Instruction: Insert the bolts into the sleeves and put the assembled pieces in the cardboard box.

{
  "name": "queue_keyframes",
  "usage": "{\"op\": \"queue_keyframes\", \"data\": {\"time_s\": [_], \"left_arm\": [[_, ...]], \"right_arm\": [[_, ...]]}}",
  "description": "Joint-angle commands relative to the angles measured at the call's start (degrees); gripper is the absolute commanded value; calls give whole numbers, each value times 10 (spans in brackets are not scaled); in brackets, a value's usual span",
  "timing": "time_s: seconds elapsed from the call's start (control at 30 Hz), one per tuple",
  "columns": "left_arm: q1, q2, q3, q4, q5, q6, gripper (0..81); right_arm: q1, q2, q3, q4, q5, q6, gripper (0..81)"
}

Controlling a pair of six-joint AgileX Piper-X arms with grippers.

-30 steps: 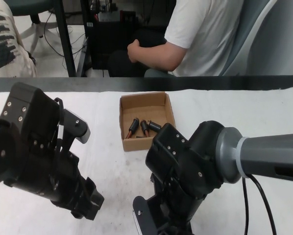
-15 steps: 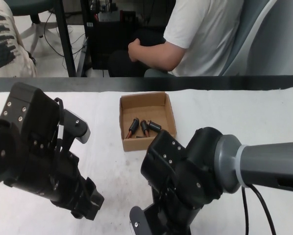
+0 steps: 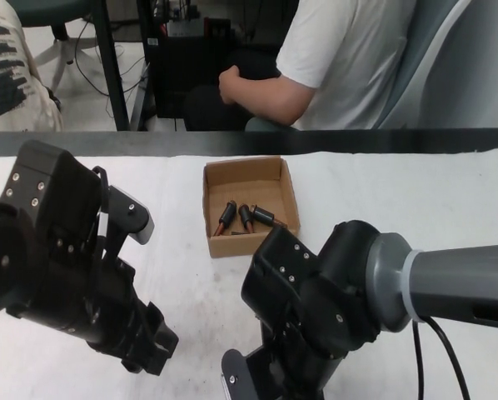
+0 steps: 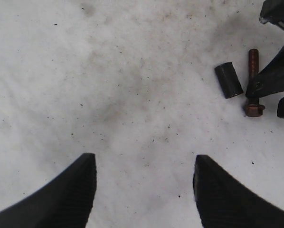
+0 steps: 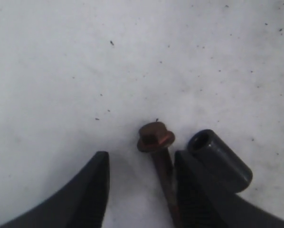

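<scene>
Presently, nearest, by the near edge of the bench (image 3: 399, 192): right claw (image 5: 138, 180) down low, spread partway, straddling a loose bolt (image 5: 156, 137). Bolt flat on the bench, head out past the fingertips, shank running back between the fingers and close against one of them; contact not certain, nothing pinched yet. Judged a pre-grasp line-up: fingers either side of the shank, ready to close across it and leave the threaded end free for inserting. Black sleeve (image 5: 220, 159) on its side just beside the bolt, outside the claw, one open end of the bore in sight; near enough to get nudged on closing, worth watching.

To the left: left claw (image 4: 144, 185) hovering over bare bench, spread wide, holding and touching nothing; probably held ready for the sleeve.

Farther off, mid-bench: cardboard box (image 3: 247, 179), open, three assembled pieces (image 3: 241, 217) lying at its near end. Task judged partway done: at least this bolt and sleeve left to join and box.
</scene>
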Motion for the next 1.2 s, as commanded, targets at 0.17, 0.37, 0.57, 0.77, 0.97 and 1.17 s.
{"op": "queue_keyframes", "data": {"time_s": [0.17,0.37,0.57,0.77,0.97,1.17], "left_arm": [[1,-5,-1,2,4,-4,563],[1,-5,-1,2,4,-4,563],[1,-5,-1,5,4,-4,563],[1,-5,-1,2,4,-4,563],[1,-5,-1,2,4,-4,563],[1,-5,-1,2,4,-4,563]], "right_arm": [[-5,11,10,11,-14,15,290],[-3,11,23,-1,-34,15,236],[3,11,71,-27,-27,6,223],[10,11,71,-41,2,-5,284],[9,11,71,-64,56,0,69],[9,11,70,-89,92,0,9]]}}
